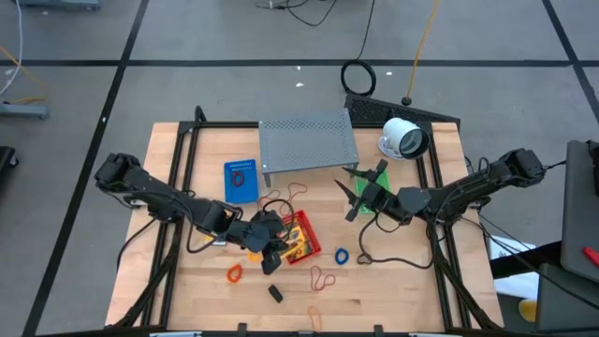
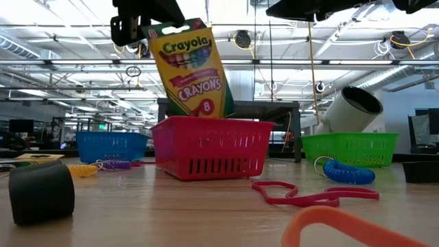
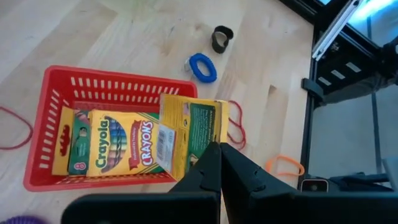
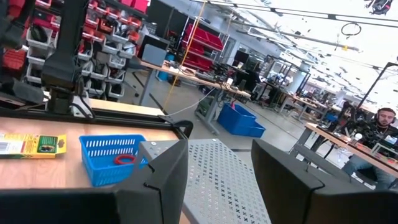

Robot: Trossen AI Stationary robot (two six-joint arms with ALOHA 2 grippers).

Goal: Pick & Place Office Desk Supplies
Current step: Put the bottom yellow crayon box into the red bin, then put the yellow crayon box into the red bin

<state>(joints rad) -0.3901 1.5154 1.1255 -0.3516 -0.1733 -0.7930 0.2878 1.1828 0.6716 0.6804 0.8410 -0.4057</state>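
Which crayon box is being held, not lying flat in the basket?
The upright crayon box, pinched by the left gripper above the red basket; the other lies flat inside.

Both arms are matte black, chunky segmented links w/ rounded joint housings; thin black cables loop off each. Left gripper (image 3: pixel 219 163) has two flat, tapering black fingers (image 3: pixel 205 171). Right gripper (image 4: pixel 219 180) fingers are broad, blocky black slabs w/ bevelled edges.
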